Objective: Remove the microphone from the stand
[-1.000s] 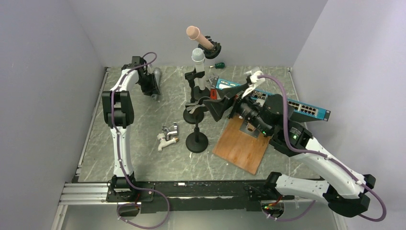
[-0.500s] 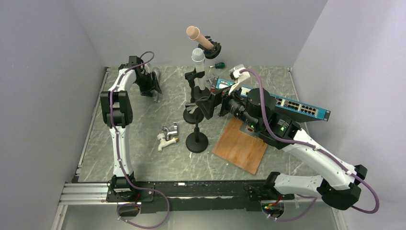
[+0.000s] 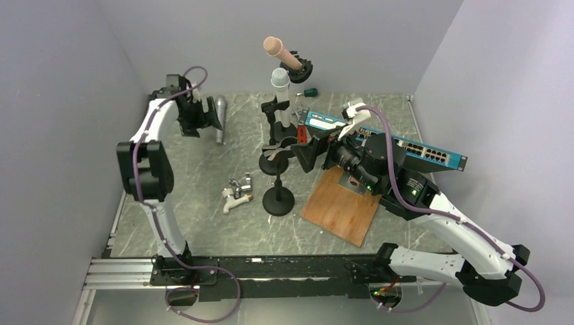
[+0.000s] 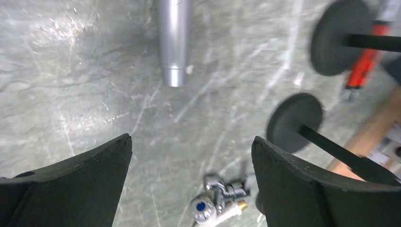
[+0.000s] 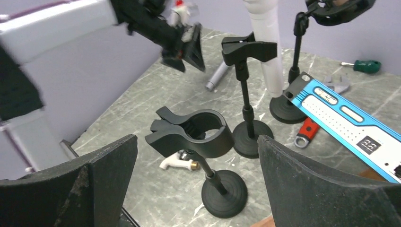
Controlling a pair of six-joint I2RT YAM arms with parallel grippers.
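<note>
A silver microphone (image 3: 221,116) lies flat on the marble table at the back left, its handle end (image 4: 174,40) showing in the left wrist view. My left gripper (image 3: 197,115) hangs just left of it, open and empty (image 4: 191,138). The nearest stand (image 3: 278,177) has an empty black clip (image 5: 194,132). My right gripper (image 3: 306,153) is open just right of that clip, its jaws pointing toward it without touching (image 5: 197,139). A second stand (image 3: 277,112) holds a white microphone (image 3: 280,78). A third, at the back, holds a beige microphone (image 3: 279,51).
A chrome and white faucet (image 3: 235,191) lies left of the nearest stand's base. A wooden board (image 3: 342,203) and a blue network switch (image 3: 406,145) sit to the right. A green screwdriver (image 3: 310,91) and a red wrench (image 5: 305,132) lie near the stands.
My left gripper opened, let go of the silver microphone and drew back to the left; the microphone now rests on the table. My right gripper moved a little left, then back.
</note>
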